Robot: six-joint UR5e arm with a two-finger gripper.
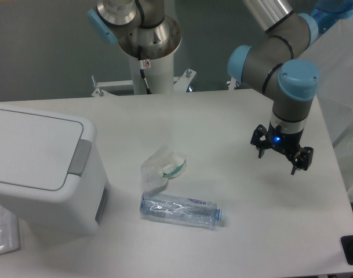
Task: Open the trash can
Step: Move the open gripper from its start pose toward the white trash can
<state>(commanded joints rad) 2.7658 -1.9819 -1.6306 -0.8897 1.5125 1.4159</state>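
The trash can (43, 168) is a large white boxy bin at the left of the table. Its flat white lid (31, 145) is down, with a grey push tab (79, 157) on its right edge. My gripper (277, 161) hangs over the right side of the table, far from the bin. Its two dark fingers stand apart with nothing between them.
A clear crushed plastic bottle (179, 209) lies in the middle front of the table. A crumpled clear wrapper (163, 167) lies just behind it. A plastic bag (2, 229) sits at the front left corner. The arm's white base post (146, 63) stands at the table's back edge.
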